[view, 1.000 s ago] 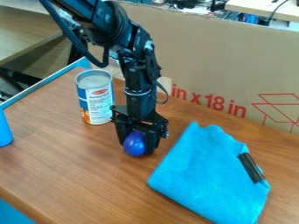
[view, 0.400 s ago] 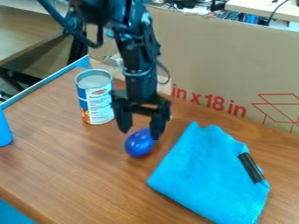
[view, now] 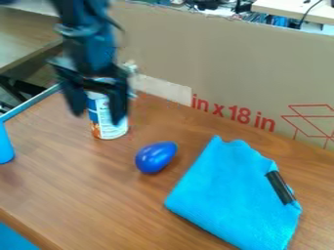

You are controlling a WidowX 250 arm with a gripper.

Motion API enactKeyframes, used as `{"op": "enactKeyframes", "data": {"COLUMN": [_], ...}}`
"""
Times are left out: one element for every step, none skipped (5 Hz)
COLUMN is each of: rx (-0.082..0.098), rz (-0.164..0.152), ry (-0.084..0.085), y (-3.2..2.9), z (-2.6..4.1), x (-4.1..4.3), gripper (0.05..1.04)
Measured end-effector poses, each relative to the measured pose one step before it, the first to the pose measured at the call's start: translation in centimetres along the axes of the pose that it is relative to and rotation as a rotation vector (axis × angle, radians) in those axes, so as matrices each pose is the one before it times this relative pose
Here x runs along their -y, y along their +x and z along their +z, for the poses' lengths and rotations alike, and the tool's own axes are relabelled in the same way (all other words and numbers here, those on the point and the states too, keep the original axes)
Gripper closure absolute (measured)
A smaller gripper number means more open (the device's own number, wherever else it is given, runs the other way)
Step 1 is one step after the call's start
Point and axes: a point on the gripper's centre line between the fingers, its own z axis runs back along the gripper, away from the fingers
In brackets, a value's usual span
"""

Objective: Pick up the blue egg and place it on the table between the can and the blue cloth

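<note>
Wood-grained tabletop (view: pixel 85 195), bounded behind by upright brown cardboard (view: pixel 254 73), formed the work surface. The black gripper (view: pixel 98 117) was at upper left, its fingers apart and nothing held between them; it overlapped the can (view: pixel 106 131) from the camera's side, and contact between the two could not be determined. The blue egg-shaped object (view: pixel 156 157) lay on its side on the wood, between the can and the folded blue cloth (view: pixel 235 197), touching neither. A black strip (view: pixel 280 187) was at the cloth's right-hand edge.

Probable hazards: the raised fingers, so near the can in view, could have knocked or tipped it with a sideways or downward swing. The egg-shaped object — rounded, smooth-looking and without visible support at its sides — could have rolled at a light nudge, or slipped out if pinched off-centre.

Orientation: its long axis ran obliquely across the view, from lower left to upper right. The narrower end appeared to be the upper-right one, directed towards the cardboard; the blunter end faced the near left part of the tabletop.
</note>
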Motion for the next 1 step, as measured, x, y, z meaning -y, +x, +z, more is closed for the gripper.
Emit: {"op": "enactKeyframes", "data": {"rx": [-0.0111], "rz": [-0.0362], "ry": [0.0636], "y": [-1.624], "z": [1.726], "x": [-2.837], "gripper": [0.075]}}
